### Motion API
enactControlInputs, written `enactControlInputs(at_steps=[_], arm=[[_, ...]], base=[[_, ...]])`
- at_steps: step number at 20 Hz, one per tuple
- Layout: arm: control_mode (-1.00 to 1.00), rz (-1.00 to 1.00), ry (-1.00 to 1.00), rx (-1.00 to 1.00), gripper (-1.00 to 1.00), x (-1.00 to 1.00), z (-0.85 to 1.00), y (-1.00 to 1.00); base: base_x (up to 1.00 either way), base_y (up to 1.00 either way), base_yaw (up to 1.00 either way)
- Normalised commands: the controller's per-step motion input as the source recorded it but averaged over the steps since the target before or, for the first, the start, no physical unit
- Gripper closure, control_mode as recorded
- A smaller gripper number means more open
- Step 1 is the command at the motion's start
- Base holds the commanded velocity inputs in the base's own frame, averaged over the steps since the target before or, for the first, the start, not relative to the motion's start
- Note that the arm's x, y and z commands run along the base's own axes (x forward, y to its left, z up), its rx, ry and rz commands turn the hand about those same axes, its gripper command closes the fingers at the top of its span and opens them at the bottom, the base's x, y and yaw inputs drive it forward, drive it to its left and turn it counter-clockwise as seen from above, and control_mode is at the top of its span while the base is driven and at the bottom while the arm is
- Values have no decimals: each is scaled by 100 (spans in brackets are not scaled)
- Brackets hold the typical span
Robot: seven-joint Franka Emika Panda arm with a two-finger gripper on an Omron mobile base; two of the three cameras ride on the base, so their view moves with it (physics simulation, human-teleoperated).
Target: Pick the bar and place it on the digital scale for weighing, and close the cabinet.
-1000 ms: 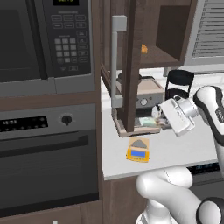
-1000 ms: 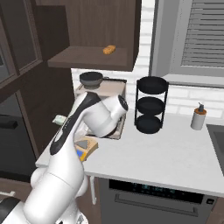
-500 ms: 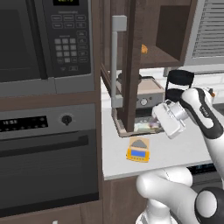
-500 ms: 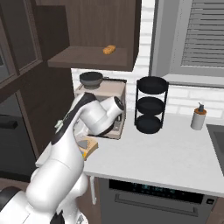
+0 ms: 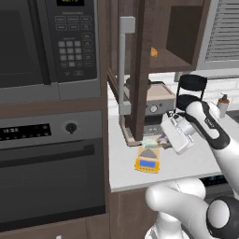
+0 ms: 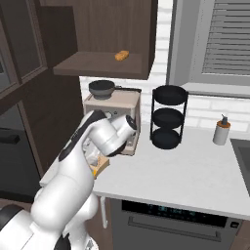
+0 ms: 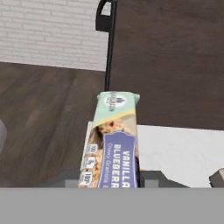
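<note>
The bar (image 7: pixel 113 144), a pale green and purple packet, sticks out lengthwise between my gripper's (image 7: pixel 111 181) dark fingertips, which are shut on it. In the left base view the bar (image 5: pixel 155 142) hangs just above the digital scale (image 5: pixel 148 162), a small yellow-orange unit on the counter below the cabinet. My gripper (image 5: pixel 167 139) holds it from the right. The dark brown cabinet door (image 5: pixel 140 70) stands open, edge-on, with its long grey handle (image 5: pixel 123 65) facing me. In the right base view my arm covers most of the scale (image 6: pixel 101 168).
A coffee machine (image 5: pixel 154 100) stands right behind the scale. A tiny orange object (image 6: pixel 122 55) lies on the cabinet shelf. A black tiered rack (image 6: pixel 168 117) and a soap bottle (image 6: pixel 222 131) stand further right. Microwave (image 5: pixel 46 42) and oven (image 5: pixel 51 163) fill the left.
My hand has come down and a little left with the bar, bringing it closer over the scale. The cabinet door has not moved.
</note>
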Motion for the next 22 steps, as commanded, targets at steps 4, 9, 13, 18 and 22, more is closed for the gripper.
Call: enactControlInputs(at_steps=[4, 9, 13, 18, 22], arm=[[-100, 0, 9, 0, 100, 30, -30, 0], [-100, 0, 12, 0, 100, 43, -28, 0], [-100, 0, 8, 0, 100, 50, -26, 0], [-100, 0, 0, 0, 100, 23, -29, 0], [-100, 0, 0, 0, 100, 26, -26, 0]], base=[[0, 0, 0], [0, 0, 0], [0, 0, 0], [0, 0, 0], [0, 0, 0]])
